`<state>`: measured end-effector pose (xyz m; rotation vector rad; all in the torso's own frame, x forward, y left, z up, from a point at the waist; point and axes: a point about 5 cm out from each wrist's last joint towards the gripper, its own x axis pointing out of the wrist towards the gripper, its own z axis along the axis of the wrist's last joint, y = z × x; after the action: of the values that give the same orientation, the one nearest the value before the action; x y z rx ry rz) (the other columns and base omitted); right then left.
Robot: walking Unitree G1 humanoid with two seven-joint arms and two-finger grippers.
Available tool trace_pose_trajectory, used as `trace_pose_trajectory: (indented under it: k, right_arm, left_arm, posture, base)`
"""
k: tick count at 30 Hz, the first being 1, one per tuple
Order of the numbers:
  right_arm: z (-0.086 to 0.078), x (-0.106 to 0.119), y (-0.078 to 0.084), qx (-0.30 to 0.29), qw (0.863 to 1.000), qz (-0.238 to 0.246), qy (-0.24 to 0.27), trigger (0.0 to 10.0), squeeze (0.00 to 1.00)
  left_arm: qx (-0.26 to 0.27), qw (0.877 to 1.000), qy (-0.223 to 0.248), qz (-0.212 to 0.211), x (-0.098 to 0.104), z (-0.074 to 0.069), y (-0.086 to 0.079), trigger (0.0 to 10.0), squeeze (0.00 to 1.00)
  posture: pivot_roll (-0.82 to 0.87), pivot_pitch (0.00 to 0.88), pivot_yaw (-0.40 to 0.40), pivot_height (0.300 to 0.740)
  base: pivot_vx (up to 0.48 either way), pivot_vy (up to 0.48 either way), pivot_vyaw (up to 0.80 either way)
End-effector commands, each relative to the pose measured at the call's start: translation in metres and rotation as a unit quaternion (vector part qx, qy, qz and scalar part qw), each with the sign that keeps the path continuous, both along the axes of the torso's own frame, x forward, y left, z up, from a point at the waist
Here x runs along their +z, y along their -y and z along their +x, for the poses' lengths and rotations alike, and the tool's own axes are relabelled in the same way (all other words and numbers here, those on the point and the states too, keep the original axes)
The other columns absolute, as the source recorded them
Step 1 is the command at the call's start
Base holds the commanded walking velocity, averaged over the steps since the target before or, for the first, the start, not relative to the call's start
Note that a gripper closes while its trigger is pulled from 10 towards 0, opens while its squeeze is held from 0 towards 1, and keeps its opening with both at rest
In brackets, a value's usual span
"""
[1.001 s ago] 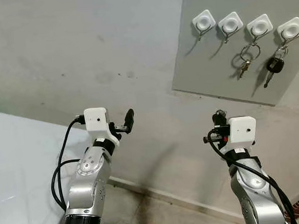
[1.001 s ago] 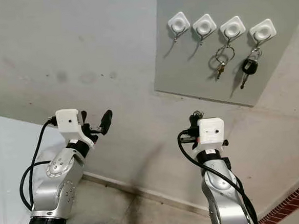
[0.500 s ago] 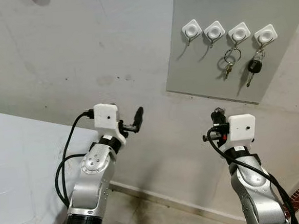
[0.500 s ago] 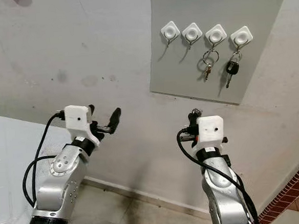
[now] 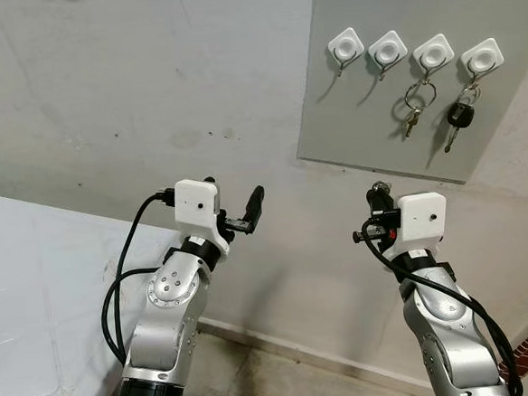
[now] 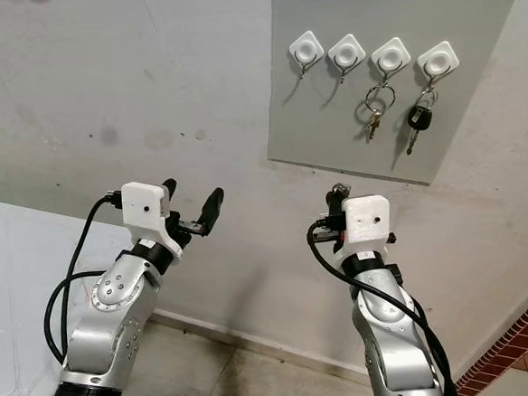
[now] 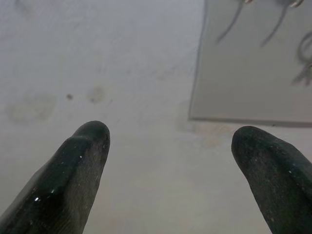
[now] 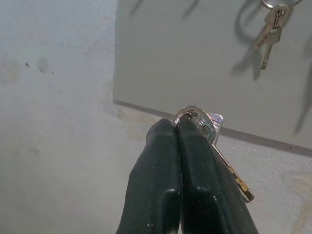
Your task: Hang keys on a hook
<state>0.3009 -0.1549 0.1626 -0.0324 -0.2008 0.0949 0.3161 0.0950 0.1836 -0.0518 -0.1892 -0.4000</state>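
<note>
wall (image 5: 102, 91): matt grey plaster, stained
hook board (image 5: 369, 141): smooth matt grey panel
hooks (image 5: 390, 50): glossy white plastic pads
held keys (image 8: 207, 127): shiny metal
right gripper (image 8: 176, 127): matt black rubbery fingers
arms (image 5: 167, 300): brushed silver metal

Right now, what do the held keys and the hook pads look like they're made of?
The keys pinched in the right claw: silver and brass-coloured keys, shiny, likely metal. Square white hook pads: glossy, probably plastic, each with a thin wire-like hook, apparently metal.
</note>
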Motion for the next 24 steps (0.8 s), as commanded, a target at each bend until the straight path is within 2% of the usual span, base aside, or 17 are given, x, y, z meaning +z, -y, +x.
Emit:
trace_pose_trajectory:
  k: [1, 4, 10, 18, 24]
  right_arm:
    - [0.002, 0.012, -0.003, 0.012, 1.0, 0.007, 0.026, 10.0, 0.0]
    - [0.016, 0.03, -0.005, 0.03, 0.998, 0.002, 0.056, 10.0, 0.0]
    - [0.031, 0.045, 0.0, 0.029, 0.997, -0.001, 0.076, 10.0, 0.0]
    - [0.045, 0.057, 0.011, 0.01, 0.995, -0.007, 0.095, 10.0, 0.0]
    - [0.052, 0.059, 0.016, 0.003, 0.995, -0.006, 0.098, 10.0, 0.0]
  left_arm:
    - [-0.021, 1.0, 0.013, 0.003, 0.006, -0.003, 0.005, 10.0, 0.0]
    - [-0.082, 0.996, 0.039, 0.02, 0.02, -0.007, 0.021, 10.0, 0.0]
    - [-0.128, 0.989, 0.058, 0.035, 0.029, -0.01, 0.035, 10.0, 0.0]
    - [-0.137, 0.989, 0.051, 0.013, 0.035, -0.01, 0.038, 10.0, 0.0]
    - [-0.134, 0.99, 0.052, 0.011, 0.037, -0.01, 0.038, 10.0, 0.0]
  posture:
    - [0.0, 0.033, -0.025, 0.74]
    - [0.01, 0.038, -0.026, 0.74]
    - [0.01, 0.042, -0.022, 0.74]
    - [0.0, 0.057, -0.018, 0.74]
    - [0.0, 0.064, -0.021, 0.74]
  base:
    - [0.0, 0.0, 0.0]
    - [0.0, 0.0, 0.0]
    - [0.0, 0.0, 0.0]
    - [0.0, 0.0, 0.0]
    - [0.0, 0.0, 0.0]
